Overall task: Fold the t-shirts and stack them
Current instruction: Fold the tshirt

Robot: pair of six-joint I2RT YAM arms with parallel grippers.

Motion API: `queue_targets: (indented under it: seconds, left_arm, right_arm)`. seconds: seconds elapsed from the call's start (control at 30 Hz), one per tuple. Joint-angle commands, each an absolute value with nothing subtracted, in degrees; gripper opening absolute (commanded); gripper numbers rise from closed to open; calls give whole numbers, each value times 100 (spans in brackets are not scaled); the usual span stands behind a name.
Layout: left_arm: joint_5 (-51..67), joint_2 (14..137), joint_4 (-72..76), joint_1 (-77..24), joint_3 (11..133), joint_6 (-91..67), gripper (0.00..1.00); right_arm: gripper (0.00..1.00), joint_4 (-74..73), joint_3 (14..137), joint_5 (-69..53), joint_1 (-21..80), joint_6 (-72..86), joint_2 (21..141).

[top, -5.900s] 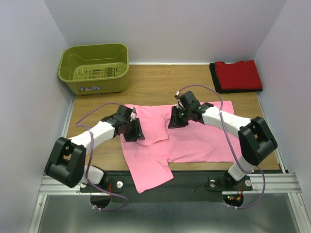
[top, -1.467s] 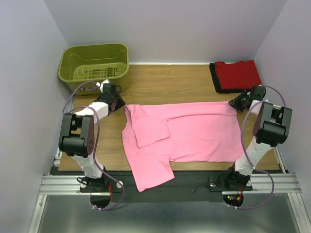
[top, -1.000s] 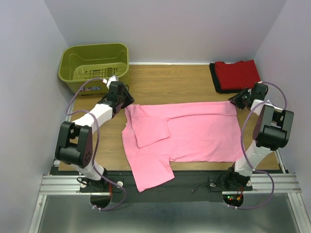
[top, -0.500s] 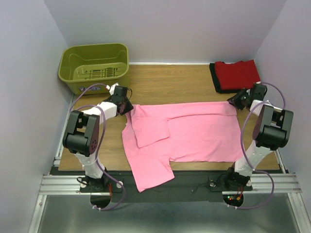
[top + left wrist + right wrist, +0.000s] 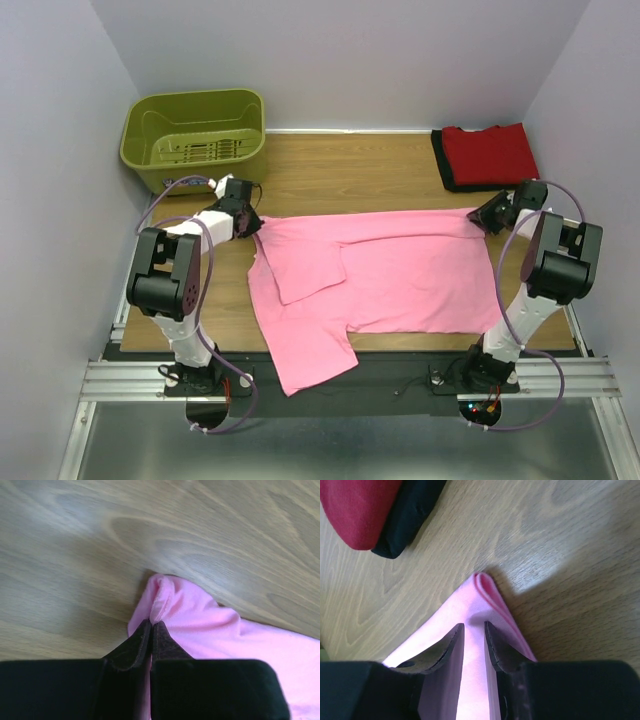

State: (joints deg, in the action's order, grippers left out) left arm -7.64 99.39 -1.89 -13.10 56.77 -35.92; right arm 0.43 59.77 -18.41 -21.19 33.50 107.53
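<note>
Wooden table (image 5: 350, 175) fills the top view, walls on three sides. Pink t-shirt (image 5: 400, 270) lies spread flat across the middle, long side running 9 to 3 o'clock. One part is folded over on itself toward its 9 o'clock end, and another flap hangs past the table's near edge at 7 o'clock. Olive-green basket (image 5: 200, 165) sits at the table's 10 o'clock corner, well apart from the pink t-shirt.

Red t-shirt (image 5: 490, 153) is folded at the table's 2 o'clock corner, lying on top of a black t-shirt (image 5: 438, 155) that shows only as a dark edge along its 9 and 6 o'clock sides. The right wrist view shows the same pair at 11 o'clock, red (image 5: 355, 505) over black (image 5: 410, 515), near the pink corner but not touching it.

Left claw (image 5: 248, 222) is at the pink t-shirt's 10 o'clock corner. In the wrist view its fingers (image 5: 135, 645) are pressed almost together, pinching a ridge of pink cloth (image 5: 200, 625), with the corner bunched just past the tips at 12 o'clock. Right claw (image 5: 483, 215) is at the shirt's 2 o'clock corner. Its wrist view shows a narrow gap, fingers (image 5: 492, 650) on either side of a strip of pink cloth (image 5: 472, 670), not gripping it yet, with the folded corner poking out at 12 o'clock and resting on the wood.
</note>
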Motion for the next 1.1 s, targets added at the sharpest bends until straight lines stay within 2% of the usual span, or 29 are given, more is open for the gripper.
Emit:
queue_targets:
  seconds: [0.0,0.2,0.37,0.53,0.63,0.77,0.87,0.97,1.07]
  left_arm:
    - [-897,9572,-167,-950,5450,-3481,7]
    - [-616,9658,-26,-861,5545,-3375,7]
    - [-404,10186,-26,-861,6222,-3235,11]
    - [-343,10459,-26,-861,6855,-3041,15]
    - [-308,10372,-26,-870,6961,-2962,23]
    - [-273,9880,-26,-879,6689,-3032,42]
    - [-246,9276,-26,-896,6268,-3155,52]
    - [-185,8641,-44,-958,5802,-3339,57]
    - [-184,8106,-202,-1159,5432,-3419,57]
  right_arm:
    - [29,-149,5845,-1380,-2268,3331,10872]
    - [29,-246,5924,-1468,-2276,3199,10872]
    - [29,-378,6371,-1854,-2119,2971,10951]
    - [30,-466,6706,-1706,-1899,2865,10951]
    - [30,-562,6873,-1468,-1741,2734,10820]
    - [31,-711,6917,-1205,-1582,2549,10425]
    - [32,-808,6812,-1143,-1451,2549,10082]
    - [33,-870,6523,-1029,-1389,2671,9783]
    - [33,-888,6241,-757,-1389,2760,9528]
